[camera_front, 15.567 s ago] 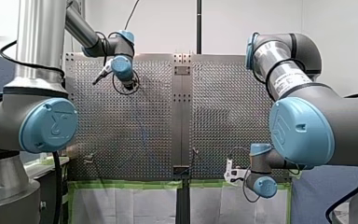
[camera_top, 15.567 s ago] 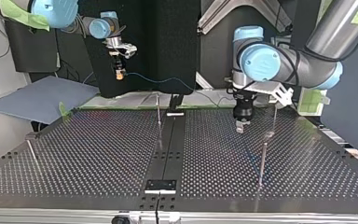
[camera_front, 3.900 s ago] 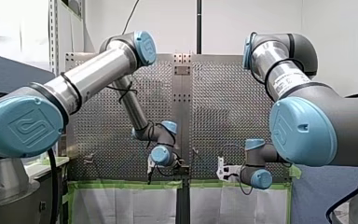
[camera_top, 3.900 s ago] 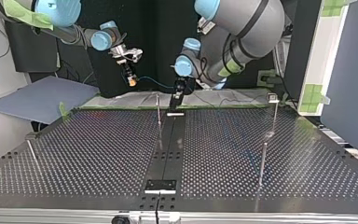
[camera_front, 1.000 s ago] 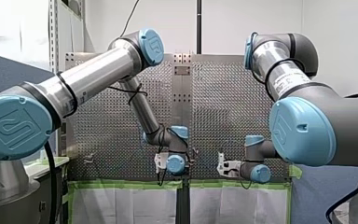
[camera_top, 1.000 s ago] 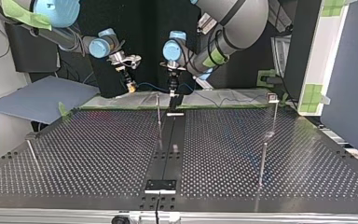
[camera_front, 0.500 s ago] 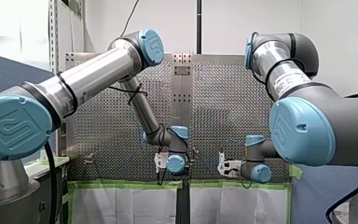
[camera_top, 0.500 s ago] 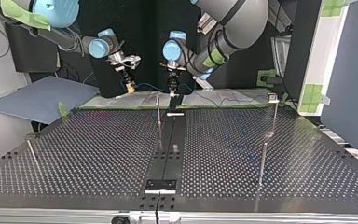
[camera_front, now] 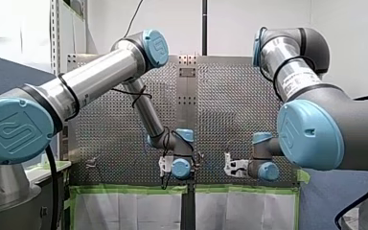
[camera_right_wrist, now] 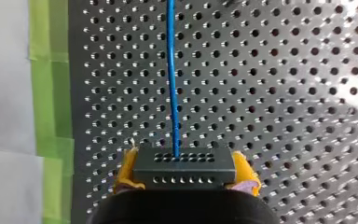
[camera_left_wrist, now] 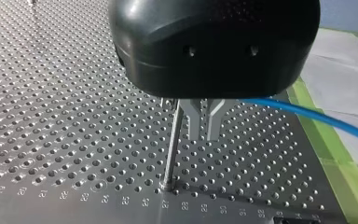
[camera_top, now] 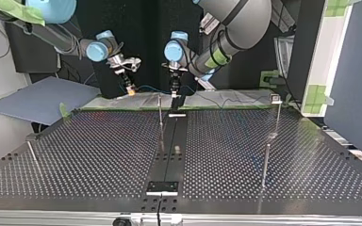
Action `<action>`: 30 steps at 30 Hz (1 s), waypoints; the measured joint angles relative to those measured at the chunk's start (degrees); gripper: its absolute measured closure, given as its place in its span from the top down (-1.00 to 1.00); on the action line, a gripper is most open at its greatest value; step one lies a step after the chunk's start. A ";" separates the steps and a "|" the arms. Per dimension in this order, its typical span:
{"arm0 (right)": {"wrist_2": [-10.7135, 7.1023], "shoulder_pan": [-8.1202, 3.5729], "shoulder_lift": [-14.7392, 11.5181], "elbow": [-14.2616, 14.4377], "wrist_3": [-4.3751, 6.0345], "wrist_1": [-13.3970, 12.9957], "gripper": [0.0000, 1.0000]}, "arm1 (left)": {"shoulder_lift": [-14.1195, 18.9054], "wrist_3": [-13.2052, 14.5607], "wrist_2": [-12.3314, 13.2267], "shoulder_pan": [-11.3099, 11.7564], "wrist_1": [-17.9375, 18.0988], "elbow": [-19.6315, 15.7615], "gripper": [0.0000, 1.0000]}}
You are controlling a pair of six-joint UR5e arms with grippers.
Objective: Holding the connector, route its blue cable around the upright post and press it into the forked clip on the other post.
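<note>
- Perforated table point(camera_top: 99, 155): one. Its hole grid lets posts be planted wherever the route needs them.
- Arms: two. My left arm point(camera_front: 100, 76) and my right arm point(camera_front: 311, 129) both reach down near the upright post point(camera_top: 160, 110). In the top view one gripper hangs on each side of it, probably so one can carry while the other guides.
- Right gripper point(camera_top: 128, 86): clenched on the connector point(camera_right_wrist: 184, 164), with its yellow pads point(camera_right_wrist: 127, 168) on the two short sides. That leaves the face free where the cable leaves. It hangs beyond the upright post, above the table's edge of green tape point(camera_right_wrist: 51, 93).
- Left gripper point(camera_left_wrist: 201, 133): it hovers just beside the upright post, and the cable runs up to it. I cannot tell whether it has closed on the cable.
- Posts: four slim ones counted in the top view. The far post point(camera_top: 278, 115), well apart from the upright post, carries a small head, likely the forked clip point(camera_top: 275, 98). It is too small to confirm the fork.
- Connector: one, black, with rows of holes in its face.
- Blue cable point(camera_right_wrist: 171, 70): one. It leaves the connector straight ahead and passes close by the upright post. I judge it is not yet wrapped round the post, nor in the clip.
</note>
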 joint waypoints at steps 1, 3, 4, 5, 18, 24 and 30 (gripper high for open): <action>-0.06 0.06 -0.40 0.00 -0.40 0.46 -1.00 | 0.00 0.03 -0.14 0.00 -0.03 0.00 -0.80; -0.17 0.20 -1.26 0.01 -1.41 1.53 -1.00 | 0.01 0.08 -0.67 -0.04 -0.08 0.00 -0.80; -0.20 0.22 -1.56 0.01 -1.86 2.01 -1.00 | 0.04 0.09 -0.92 -0.08 -0.09 0.00 -0.80; -0.23 0.19 -1.87 0.02 -2.40 2.56 -1.00 | 0.10 0.10 -1.12 -0.13 -0.10 0.00 -0.80; 0.44 -0.36 -2.38 0.02 -1.94 3.47 -1.00 | 1.03 0.14 -1.43 -0.65 -0.17 0.23 -0.80; 0.59 -0.54 -2.35 -0.02 0.92 2.40 -1.00 | 1.05 0.15 -0.71 -0.68 -0.12 0.26 -0.80; 0.45 -0.60 -2.34 -0.05 3.21 1.17 -1.00 | 1.01 -0.26 0.28 -0.35 -0.16 0.27 -0.80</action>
